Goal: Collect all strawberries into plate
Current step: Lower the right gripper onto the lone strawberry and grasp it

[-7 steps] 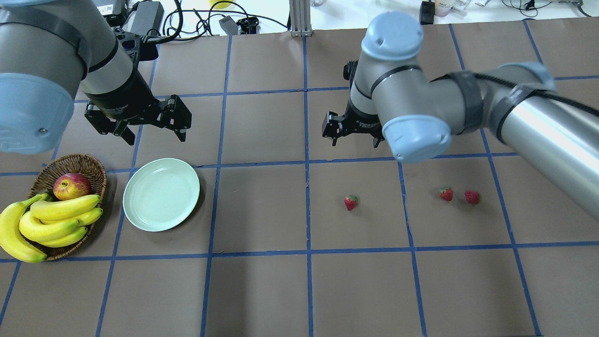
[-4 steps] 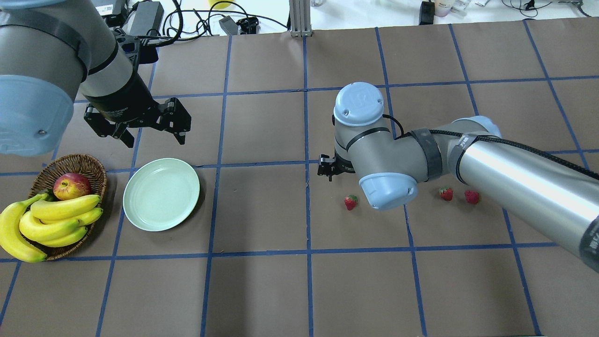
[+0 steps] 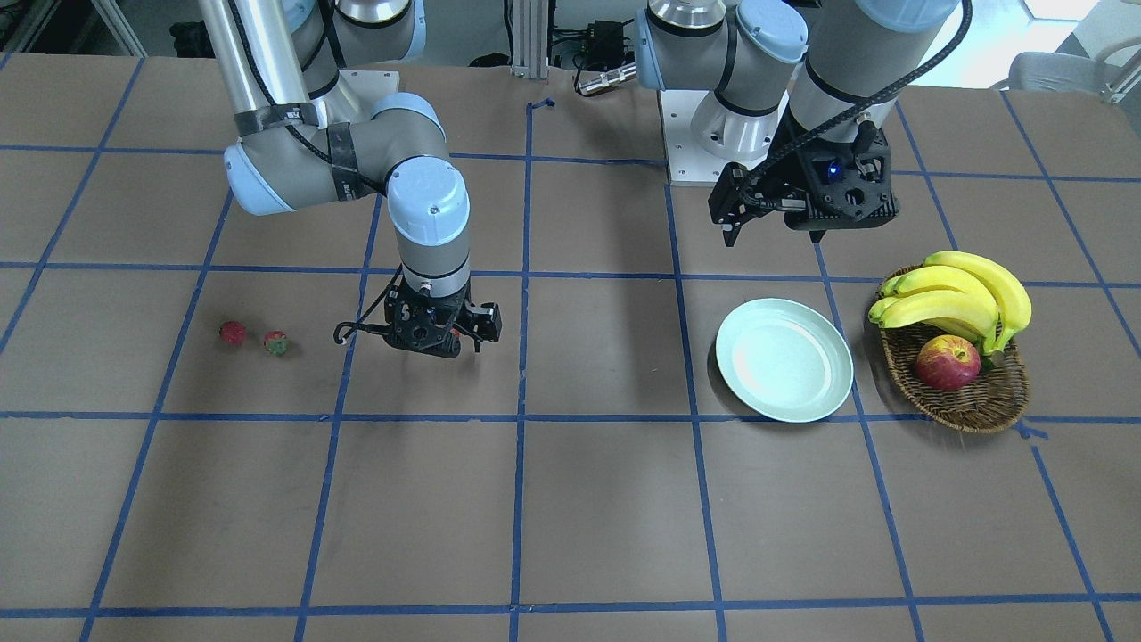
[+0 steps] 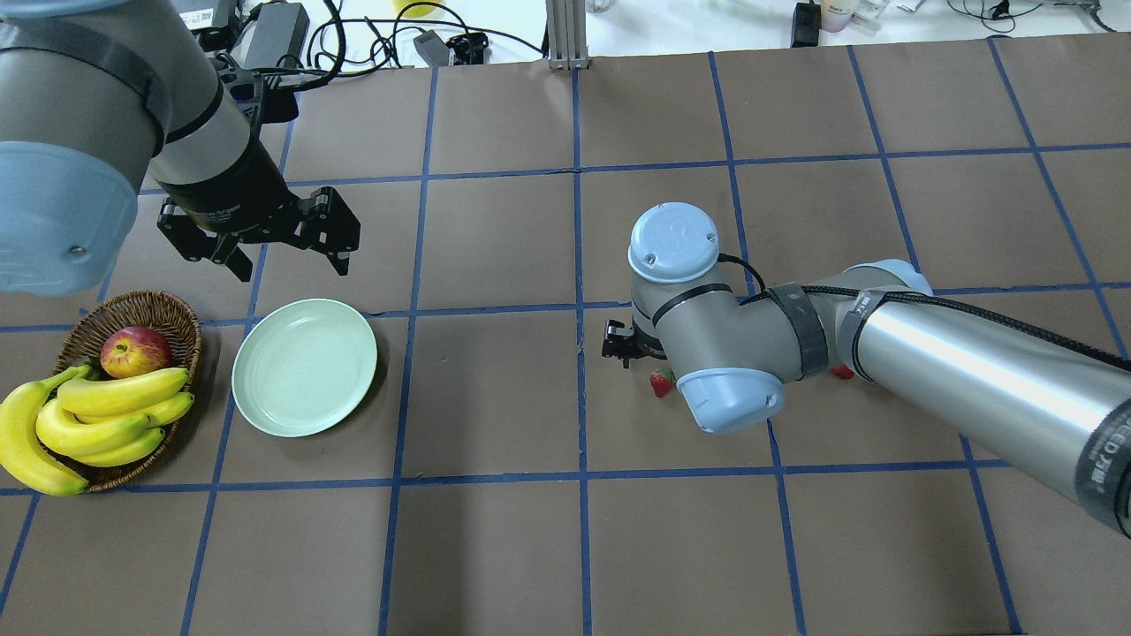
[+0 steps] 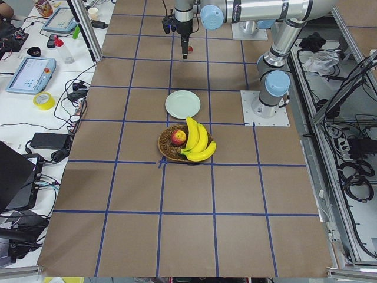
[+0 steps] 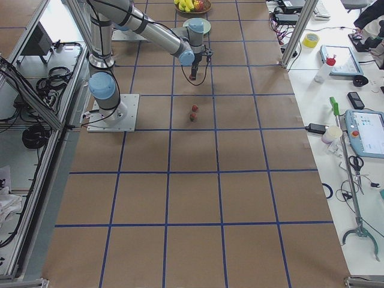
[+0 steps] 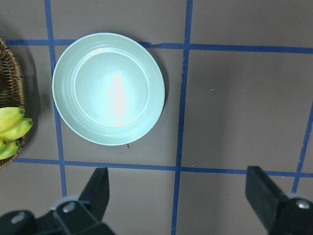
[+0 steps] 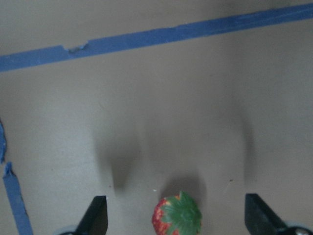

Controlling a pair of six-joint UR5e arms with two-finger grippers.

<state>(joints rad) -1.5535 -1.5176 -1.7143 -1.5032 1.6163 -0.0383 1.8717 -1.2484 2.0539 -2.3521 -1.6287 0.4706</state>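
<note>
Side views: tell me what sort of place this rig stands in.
Most likely a robotics lab or test cell. The table is papered brown with a blue tape grid, an arm is bolted to a metal plate, and side benches carry control tablets, a tape roll and cables.

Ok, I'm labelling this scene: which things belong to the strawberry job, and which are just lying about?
Job: strawberry between the open fingers of the right gripper; two strawberries farther out; plate.
Lying about: basket, bananas, apple.

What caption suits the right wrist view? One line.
Right gripper, open, poised over a strawberry between its fingers on the blue-taped brown table.
</note>
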